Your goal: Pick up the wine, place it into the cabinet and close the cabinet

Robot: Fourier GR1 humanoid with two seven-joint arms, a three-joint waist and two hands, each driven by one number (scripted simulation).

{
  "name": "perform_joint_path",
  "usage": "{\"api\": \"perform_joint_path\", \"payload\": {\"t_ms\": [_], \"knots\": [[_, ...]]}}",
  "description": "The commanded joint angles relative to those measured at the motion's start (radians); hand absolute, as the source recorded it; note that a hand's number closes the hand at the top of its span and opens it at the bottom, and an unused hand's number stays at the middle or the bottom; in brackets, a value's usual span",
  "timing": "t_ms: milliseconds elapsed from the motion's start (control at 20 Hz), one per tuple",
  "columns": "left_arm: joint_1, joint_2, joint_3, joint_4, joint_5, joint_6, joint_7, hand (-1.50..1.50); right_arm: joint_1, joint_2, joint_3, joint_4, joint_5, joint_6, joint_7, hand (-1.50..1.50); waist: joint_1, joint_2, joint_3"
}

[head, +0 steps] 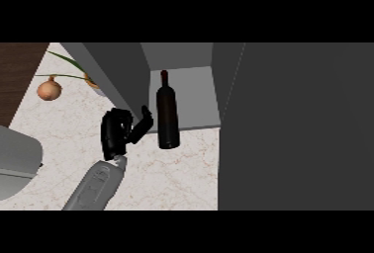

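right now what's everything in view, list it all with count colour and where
wine bottle: one, dark, lying partly in the open cabinet, base out past the front edge, neck pointing to the view's top
cabinet: one, grey, open compartment at top centre; its grey door swung out to the right
large dark grey panel: one, the cabinet's door, covering the view's right side
onion: one, tan, on the counter at upper left
potted plant: one, green leaves, partly hidden behind the cabinet's left side wall
counter: one, pale marble with fine veins
grey rounded object: one, at the left edge, cut off
left hand: one, black on a grey forearm, fingers curled, just left of the bottle, holding nothing visible
right hand: not in view
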Motion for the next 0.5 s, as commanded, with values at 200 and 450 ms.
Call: {"api": "perform_joint_path", "payload": {"t_ms": [200, 450], "knots": [[-0.186, -0.088, 0.021, 0.166, 0.047, -0.065, 0.050, 1.50, 0.019, -0.015, -0.003, -0.049, -0.070, 0.016, 0.023, -1.50, -0.060, 0.041, -0.022], [-0.224, -0.033, 0.014, 0.195, -0.020, -0.031, 0.025, 1.50, 0.013, -0.014, 0.002, -0.043, -0.065, 0.023, 0.016, -1.50, -0.065, 0.040, -0.020]]}}
